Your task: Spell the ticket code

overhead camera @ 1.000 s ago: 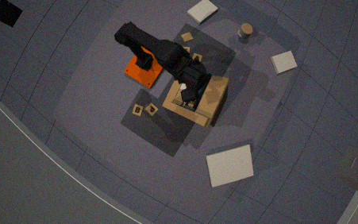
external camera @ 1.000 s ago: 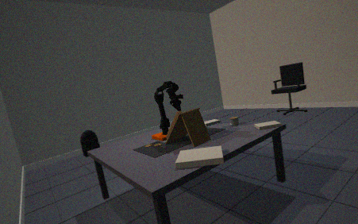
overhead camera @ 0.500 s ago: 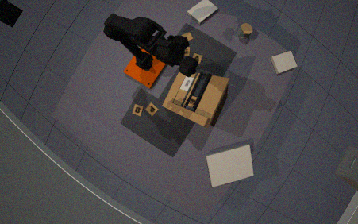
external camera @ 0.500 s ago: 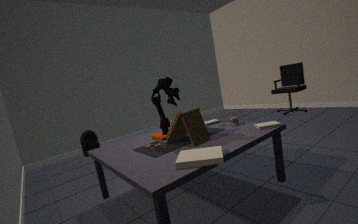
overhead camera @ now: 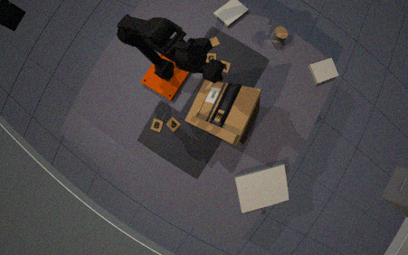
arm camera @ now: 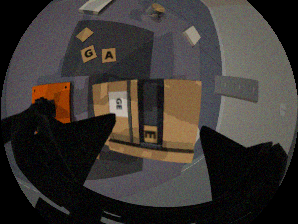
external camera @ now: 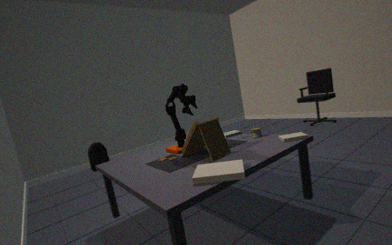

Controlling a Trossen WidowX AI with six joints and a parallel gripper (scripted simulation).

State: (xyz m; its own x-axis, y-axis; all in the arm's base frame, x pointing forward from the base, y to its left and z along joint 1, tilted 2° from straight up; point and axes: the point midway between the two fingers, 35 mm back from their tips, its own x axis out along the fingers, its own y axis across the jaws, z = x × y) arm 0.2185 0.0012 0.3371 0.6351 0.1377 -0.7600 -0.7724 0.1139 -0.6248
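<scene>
Wrist: E tile [overhead camera: 220, 115] [arm camera: 150, 134] between, beyond fingers [overhead camera: 207, 60] [external camera: 191, 107].

On your table [overhead camera: 113, 136] [external camera: 143, 174], note a large pale slab [overhead camera: 262, 188] [external camera: 218, 172] near one long edge. A smaller pale block [overhead camera: 324, 70] [external camera: 293, 137] [arm camera: 192, 35] lies near a corner. A wood-topped cylinder [overhead camera: 280, 34] [external camera: 256, 132] [arm camera: 158, 10] stands between that block and another pale slab [overhead camera: 231, 12] [external camera: 232, 134] [arm camera: 96, 5].

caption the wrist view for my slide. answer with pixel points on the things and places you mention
Open gripper [arm camera: 158, 124] above the wooden board [arm camera: 182, 110], one E tile [arm camera: 150, 134] in its rail

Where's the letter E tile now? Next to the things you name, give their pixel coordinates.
In the wrist view, the E tile [overhead camera: 220, 116] [arm camera: 150, 134] sits at the lower end of the board's dark rail [overhead camera: 229, 97] [arm camera: 151, 105], right of the ticket [overhead camera: 213, 95] [arm camera: 118, 104].
</scene>
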